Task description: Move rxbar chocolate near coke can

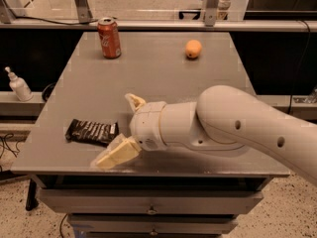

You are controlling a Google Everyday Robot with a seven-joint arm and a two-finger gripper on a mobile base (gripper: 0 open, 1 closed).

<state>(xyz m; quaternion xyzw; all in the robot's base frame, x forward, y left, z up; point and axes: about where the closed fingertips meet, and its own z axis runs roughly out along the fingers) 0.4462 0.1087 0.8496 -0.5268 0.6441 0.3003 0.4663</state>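
Note:
The rxbar chocolate (92,131), a flat black wrapped bar with pale lettering, lies on the grey table (158,78) near its front left edge. The coke can (109,37), red with a silver top, stands upright at the table's far left. My gripper (124,128) is just right of the bar's right end, low over the table, and open. One pale finger (117,153) points toward the front edge and the other (134,102) points up behind. The bar lies free, outside the jaws.
A round orange fruit (193,48) sits at the table's far right. A white pump bottle (19,85) stands on a ledge left of the table. My bulky white arm (233,123) spans the table's right front. Drawers run below the front edge.

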